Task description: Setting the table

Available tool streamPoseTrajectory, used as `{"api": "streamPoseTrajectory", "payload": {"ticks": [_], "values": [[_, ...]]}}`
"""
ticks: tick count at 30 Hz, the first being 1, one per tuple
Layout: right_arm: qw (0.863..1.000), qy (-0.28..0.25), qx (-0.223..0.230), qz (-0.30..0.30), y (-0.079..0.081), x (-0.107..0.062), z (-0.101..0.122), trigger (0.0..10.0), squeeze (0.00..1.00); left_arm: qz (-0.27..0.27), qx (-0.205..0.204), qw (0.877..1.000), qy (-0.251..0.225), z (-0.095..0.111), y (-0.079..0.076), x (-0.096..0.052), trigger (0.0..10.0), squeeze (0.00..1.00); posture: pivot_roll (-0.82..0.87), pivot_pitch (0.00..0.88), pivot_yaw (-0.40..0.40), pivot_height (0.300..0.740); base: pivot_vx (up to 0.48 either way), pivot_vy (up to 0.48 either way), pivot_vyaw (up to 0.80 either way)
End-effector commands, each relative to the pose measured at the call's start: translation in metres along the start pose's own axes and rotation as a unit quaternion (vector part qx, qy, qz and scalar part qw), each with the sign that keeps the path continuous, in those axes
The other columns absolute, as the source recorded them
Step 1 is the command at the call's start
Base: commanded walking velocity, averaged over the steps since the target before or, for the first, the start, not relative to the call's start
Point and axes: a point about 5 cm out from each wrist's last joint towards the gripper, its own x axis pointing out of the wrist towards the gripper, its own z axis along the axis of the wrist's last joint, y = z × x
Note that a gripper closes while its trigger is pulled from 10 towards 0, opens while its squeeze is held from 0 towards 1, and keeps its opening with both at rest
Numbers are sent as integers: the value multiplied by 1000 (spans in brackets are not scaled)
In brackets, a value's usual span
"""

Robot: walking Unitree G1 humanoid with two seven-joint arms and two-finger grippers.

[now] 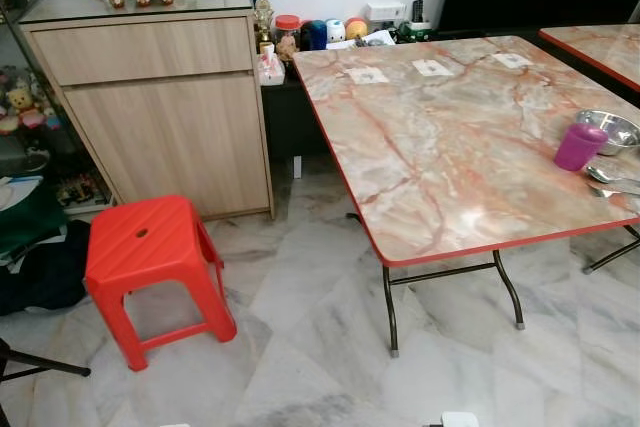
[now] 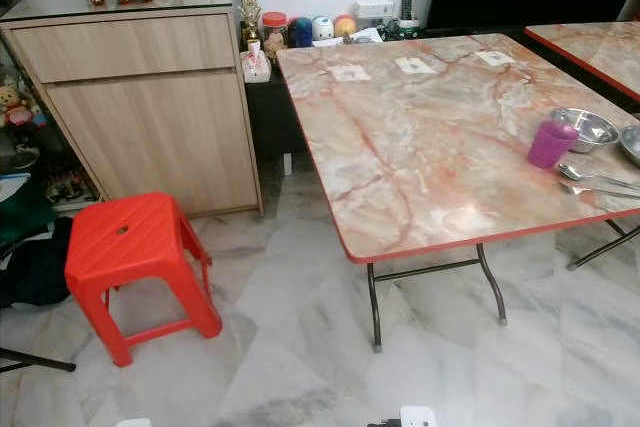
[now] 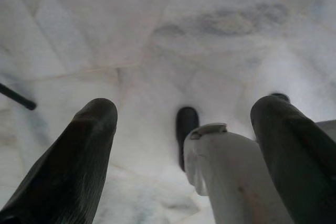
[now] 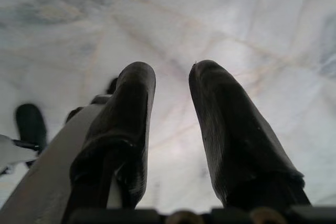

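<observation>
With the left gripper hanging wide and the right gripper only partly open, both empty, I risk clipping the red stool (image 1: 150, 257) at nine o'clock while approaching the table (image 1: 440, 147).

We see a bright room with soft, even light, and the head views are sharp, with a pale shine on the marble table (image 1: 450, 147) and only a faint shadow under it on the floor (image 1: 300, 347). Straight lines like the side of the cabinet (image 1: 160, 97) lean and bend a little toward the picture edges. In the wrist views the black fingers (image 3: 68, 166) of both grippers sit very close and look soft and blurry, and the floor behind them is hazy and washed out.
</observation>
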Motion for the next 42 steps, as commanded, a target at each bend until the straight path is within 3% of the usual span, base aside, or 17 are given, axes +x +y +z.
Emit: {"api": "streamPoseTrajectory", "payload": {"ticks": [1, 17, 25, 34, 42], "values": [[996, -44, 82, 12, -30, 2, 26, 10000, 0, 17, -21, 999, 33, -13, 12, -3, 10000, 0, 76, 82, -11, 740, 0, -465, 0], [995, -33, 93, 11, -32, 2, 25, 10000, 0, -16, -21, 999, 41, -17, 4, -4, 10000, 0, 51, 20, -40, 740, 0, -460, 0], [994, -26, 107, 8, -33, 2, 22, 10000, 0, -11, -25, 998, 52, -29, 12, -8, 10000, 0, 42, 1, -38, 740, 0, -429, 0], [994, -26, 104, 10, -33, 2, 23, 10000, 0, -12, -29, 998, 55, -32, 15, -10, 10000, 0, 40, 0, -38, 740, 0, -428, 0], [994, -31, 108, 12, -31, 3, 28, 10000, 0, -6, -34, 998, 56, -34, 20, -11, 10000, 0, 55, 55, -41, 740, 0, -427, 0]]}}
